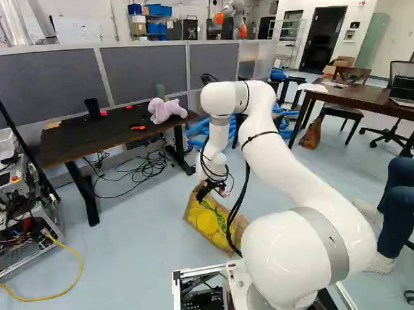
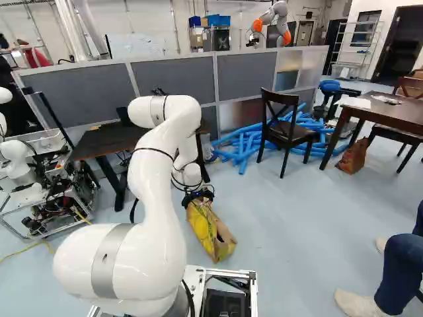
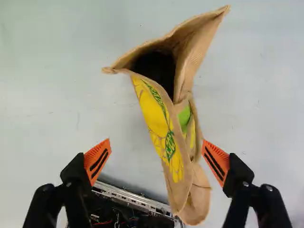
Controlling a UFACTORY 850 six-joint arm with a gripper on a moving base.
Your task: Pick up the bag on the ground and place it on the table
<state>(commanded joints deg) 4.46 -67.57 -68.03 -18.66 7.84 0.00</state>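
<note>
- Black two-fingered gripper point(image 1: 208, 188) with orange pads stands spread wide
- Tan cloth bag point(image 3: 159, 124) with yellow print lies partly between its fingers, nearer one, mouth ahead

The arm is glossy white with gray bands, black cables.

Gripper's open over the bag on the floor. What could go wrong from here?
Off-centre close: the bag lies near one finger, with a wide gap to the other. Closing may shove or twist it.

Partial grip: its mouth gapes ahead of the gripper and the sides are folded, so the pads might catch fabric unevenly and let it slip.

Snag: the black cable crosses in front of the bag in the left base view; it could catch during the lift.
</note>
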